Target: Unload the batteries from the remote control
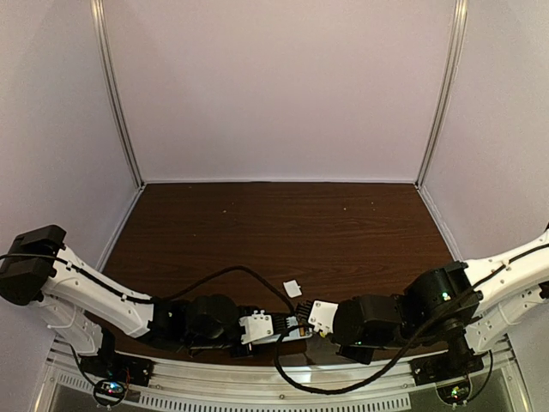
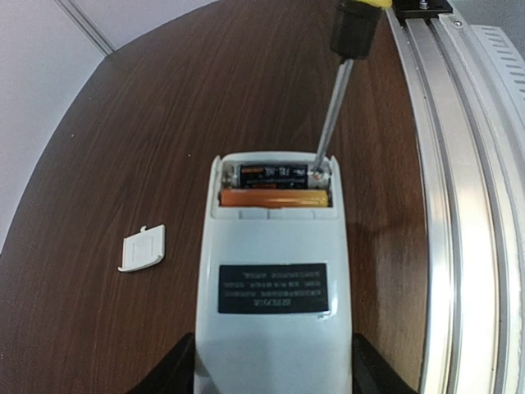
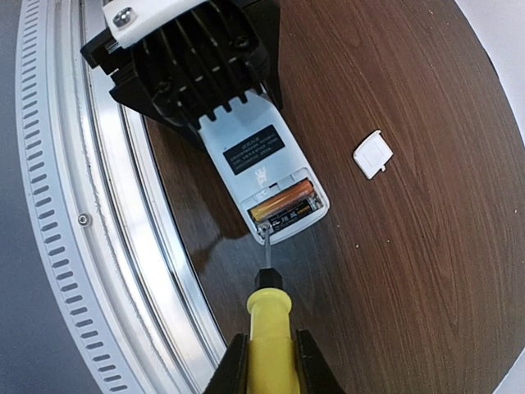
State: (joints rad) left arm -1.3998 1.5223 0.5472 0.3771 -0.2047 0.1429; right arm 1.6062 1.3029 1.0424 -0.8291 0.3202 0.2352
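Note:
The white remote control point(image 2: 275, 246) is held back-up above the table, its battery bay open. My left gripper point(image 2: 273, 373) is shut on its near end, one finger on each side. Two batteries rest side by side in the bay: a dark one point(image 2: 272, 174) and an orange one point(image 2: 275, 198). My right gripper point(image 3: 271, 361) is shut on the yellow-handled screwdriver point(image 3: 271, 328). The screwdriver's tip point(image 2: 318, 168) touches the end of the dark battery point(image 3: 294, 215) at the bay's corner; the orange battery point(image 3: 283, 200) lies beside it. In the top view both grippers meet near the front edge around the remote control point(image 1: 292, 326).
The small white battery cover point(image 2: 143, 248) lies loose on the wood behind the remote, seen also as a white square point(image 3: 373, 153) point(image 1: 292, 288). A metal rail point(image 2: 459, 205) runs along the table's near edge close beside the remote.

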